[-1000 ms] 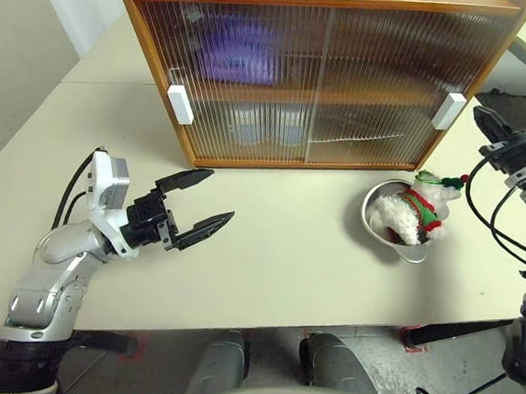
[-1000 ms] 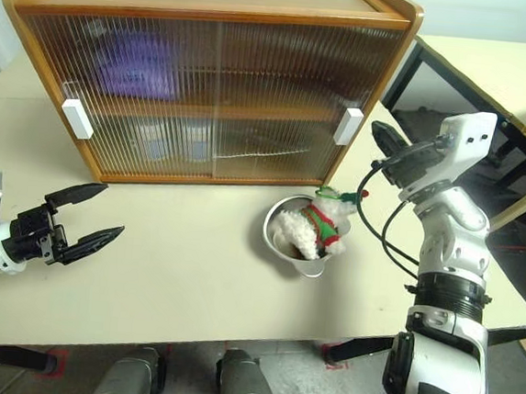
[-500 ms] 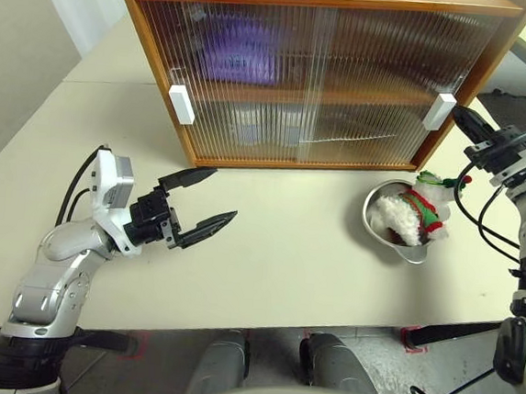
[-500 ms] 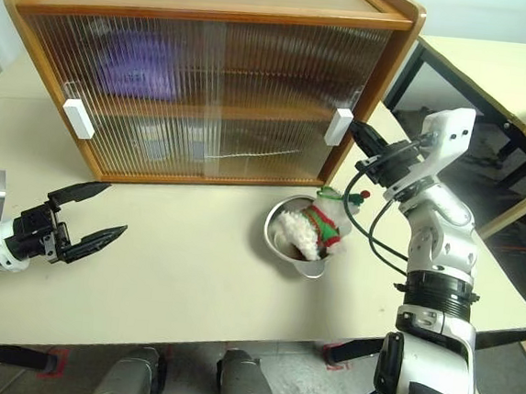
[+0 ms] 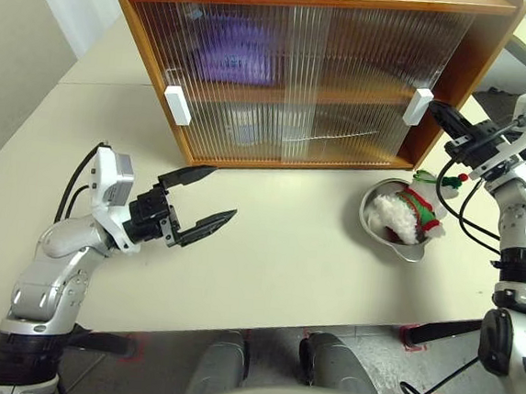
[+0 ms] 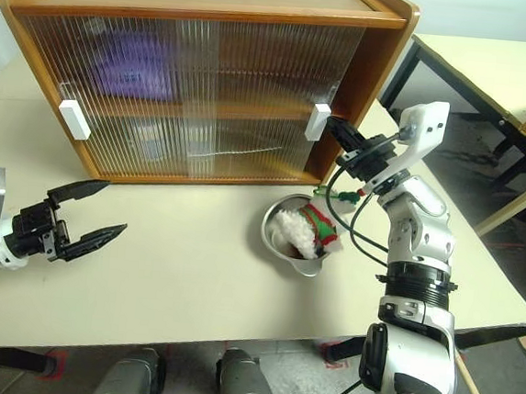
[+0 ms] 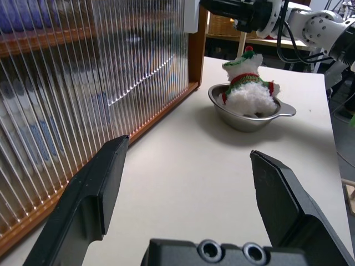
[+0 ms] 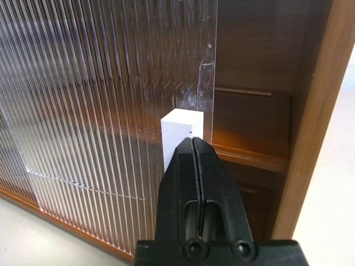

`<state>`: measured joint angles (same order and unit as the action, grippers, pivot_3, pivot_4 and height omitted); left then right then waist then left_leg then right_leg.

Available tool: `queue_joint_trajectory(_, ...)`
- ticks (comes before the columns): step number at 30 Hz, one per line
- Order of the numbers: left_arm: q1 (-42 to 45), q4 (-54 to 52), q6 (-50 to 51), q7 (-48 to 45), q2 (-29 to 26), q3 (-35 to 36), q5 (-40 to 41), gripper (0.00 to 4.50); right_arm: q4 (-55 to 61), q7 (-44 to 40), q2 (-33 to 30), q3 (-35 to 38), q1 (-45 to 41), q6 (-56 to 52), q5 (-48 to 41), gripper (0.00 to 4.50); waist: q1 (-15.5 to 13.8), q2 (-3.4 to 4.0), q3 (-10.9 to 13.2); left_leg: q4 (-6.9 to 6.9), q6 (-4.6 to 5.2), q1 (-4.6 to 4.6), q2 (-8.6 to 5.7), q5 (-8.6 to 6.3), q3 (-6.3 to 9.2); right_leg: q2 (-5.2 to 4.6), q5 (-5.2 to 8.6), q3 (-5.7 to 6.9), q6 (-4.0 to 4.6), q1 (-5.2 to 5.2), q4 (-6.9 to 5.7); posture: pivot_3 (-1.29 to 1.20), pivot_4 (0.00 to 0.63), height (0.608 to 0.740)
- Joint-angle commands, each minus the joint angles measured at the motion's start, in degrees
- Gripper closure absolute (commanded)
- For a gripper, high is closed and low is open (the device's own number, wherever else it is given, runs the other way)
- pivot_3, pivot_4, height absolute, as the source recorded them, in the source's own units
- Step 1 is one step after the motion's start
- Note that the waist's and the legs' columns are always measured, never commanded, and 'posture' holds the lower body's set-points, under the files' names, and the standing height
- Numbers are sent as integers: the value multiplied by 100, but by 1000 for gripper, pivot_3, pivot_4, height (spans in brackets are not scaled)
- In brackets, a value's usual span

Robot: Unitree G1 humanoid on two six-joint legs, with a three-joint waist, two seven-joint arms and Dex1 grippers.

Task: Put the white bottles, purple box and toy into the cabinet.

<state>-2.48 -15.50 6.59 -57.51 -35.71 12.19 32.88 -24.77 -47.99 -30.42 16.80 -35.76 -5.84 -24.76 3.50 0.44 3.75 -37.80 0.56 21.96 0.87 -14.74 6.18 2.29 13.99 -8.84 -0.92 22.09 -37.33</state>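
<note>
The large orange-brown wooden cabinet (image 5: 311,72) with 2 shelves and 2 ribbed translucent sliding doors stands at the far side of the pale cream table (image 5: 285,263). The right gripper (image 6: 335,130), its 2 black fingers pressed tightly together with nothing between them, has its tip against the white rectangular handle (image 8: 180,136) of the right-hand door (image 5: 383,88); that door stands slid part-way toward the left, leaving a strip of the cabinet's dark interior open beside the right side panel. The left-hand door (image 5: 227,79) carries its own white handle (image 5: 177,105) near the cabinet's left edge. Behind the ribbed panels, a blurred lavender-purple box (image 5: 235,47) sits on the upper shelf, and a pale blue-and-white shape (image 5: 251,127) on the lower shelf below it is too blurred to tell apart. The small fluffy white plush toy (image 5: 409,210) with a red-and-green scarf sits in a round steel bowl (image 5: 381,233) on the table, just in front of the cabinet's right corner and just below the right gripper. The left gripper (image 5: 203,201) hovers over the table in front of the cabinet's left half, well apart from the bowl, its fingers (image 7: 91,188) spread wide and empty.
</note>
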Motion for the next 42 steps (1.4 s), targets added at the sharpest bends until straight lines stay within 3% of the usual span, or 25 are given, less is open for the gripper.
queue_joint_trajectory(1,-62,-51,-1,-2,-48,-17,-63,0,97,-72,-46,-40,72,-111,-46,4463,2,0,0,0,0,0,0,0,0,0,0,0,1,0,0,-47,61,740)
queue_joint_trajectory(12,11,59,-51,-84,-38,-79,-91,0,115,-33,8,-77,70,-112,0,4463,2,2,-1,-1,0,-1,1,1,0,0,-2,0,4,1,-1,-59,64,740)
queue_joint_trajectory(42,-105,5,-47,-85,-20,-80,-148,0,256,-112,940,-489,-352,-359,-109,4463,76,9,3,15,0,13,16,0,-2,10,-13,-7,26,33,-3,-51,88,740)
